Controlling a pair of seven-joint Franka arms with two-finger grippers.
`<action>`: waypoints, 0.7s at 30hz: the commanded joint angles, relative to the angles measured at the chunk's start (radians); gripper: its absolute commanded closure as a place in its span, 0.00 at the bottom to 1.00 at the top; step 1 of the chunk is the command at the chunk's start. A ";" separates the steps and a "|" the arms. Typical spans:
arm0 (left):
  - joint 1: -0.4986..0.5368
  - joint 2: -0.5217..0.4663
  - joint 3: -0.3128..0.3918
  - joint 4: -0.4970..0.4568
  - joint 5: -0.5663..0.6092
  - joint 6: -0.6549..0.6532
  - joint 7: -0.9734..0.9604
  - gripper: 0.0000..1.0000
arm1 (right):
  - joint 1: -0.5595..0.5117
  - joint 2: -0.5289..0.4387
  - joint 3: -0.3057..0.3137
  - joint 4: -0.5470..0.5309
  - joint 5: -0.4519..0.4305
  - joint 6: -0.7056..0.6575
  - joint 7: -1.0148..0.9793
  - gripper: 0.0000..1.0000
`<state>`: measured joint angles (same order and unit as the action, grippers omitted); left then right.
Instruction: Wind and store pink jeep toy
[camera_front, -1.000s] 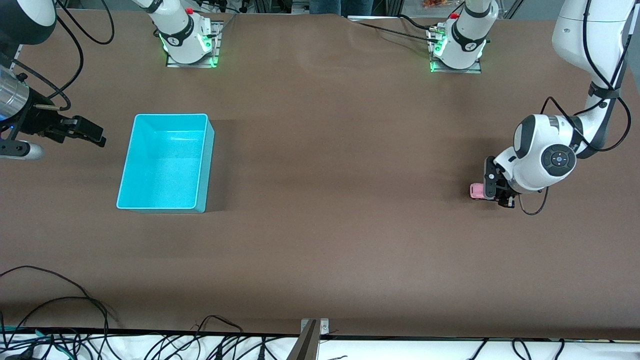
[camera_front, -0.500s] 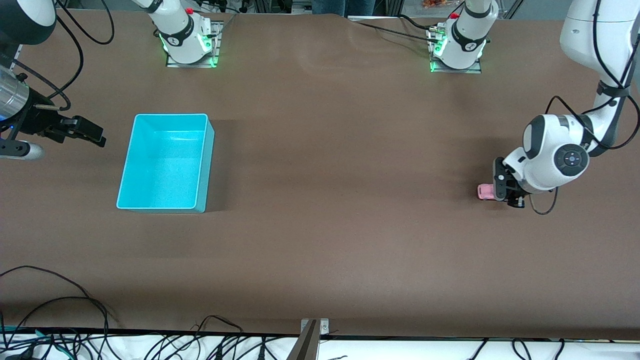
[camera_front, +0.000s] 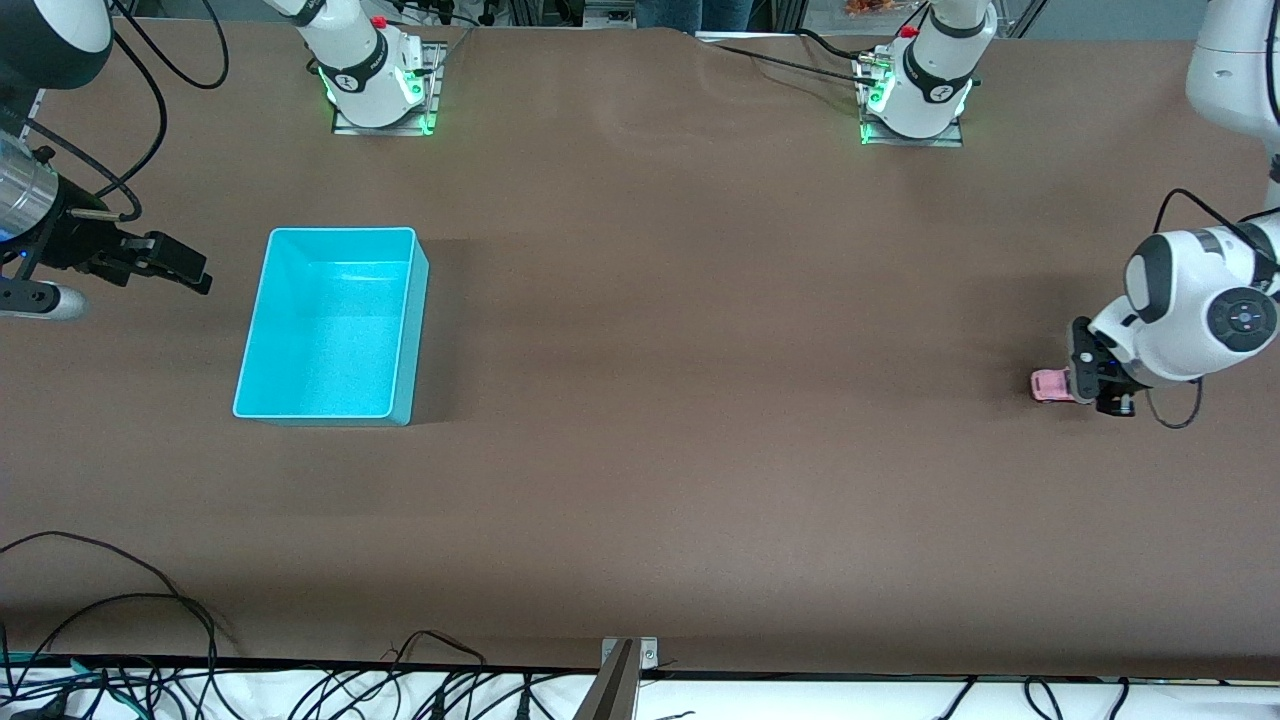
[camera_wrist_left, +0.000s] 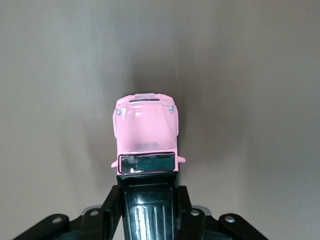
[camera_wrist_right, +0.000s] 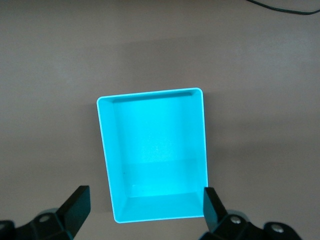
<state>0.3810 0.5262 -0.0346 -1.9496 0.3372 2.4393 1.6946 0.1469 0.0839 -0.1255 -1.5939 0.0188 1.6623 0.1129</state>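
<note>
Left tool grips the jeep, well apart from the bin

The brown counter (camera_front: 680, 450) carries a turquoise bin (camera_front: 330, 325) toward the right arm's end. The right tool (camera_wrist_right: 145, 210) waits beside the bin, jaws spread wide. The left tool (camera_wrist_left: 148, 207) clamps the pink jeep toy (camera_wrist_left: 146, 135) by its black rear, low at the counter, toward the left arm's end.
</note>
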 joint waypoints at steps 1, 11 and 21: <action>0.059 0.103 -0.008 0.069 0.037 0.001 0.063 0.75 | -0.003 0.000 0.000 0.015 -0.003 -0.018 -0.007 0.00; 0.111 0.121 -0.008 0.109 0.037 0.001 0.135 0.75 | -0.003 0.000 0.000 0.015 -0.003 -0.018 -0.007 0.00; 0.130 0.110 -0.013 0.115 0.016 0.000 0.134 0.00 | -0.003 0.000 0.000 0.015 -0.003 -0.018 -0.007 0.00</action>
<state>0.4872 0.6028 -0.0352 -1.8631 0.3380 2.4369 1.8156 0.1469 0.0839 -0.1256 -1.5939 0.0188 1.6623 0.1129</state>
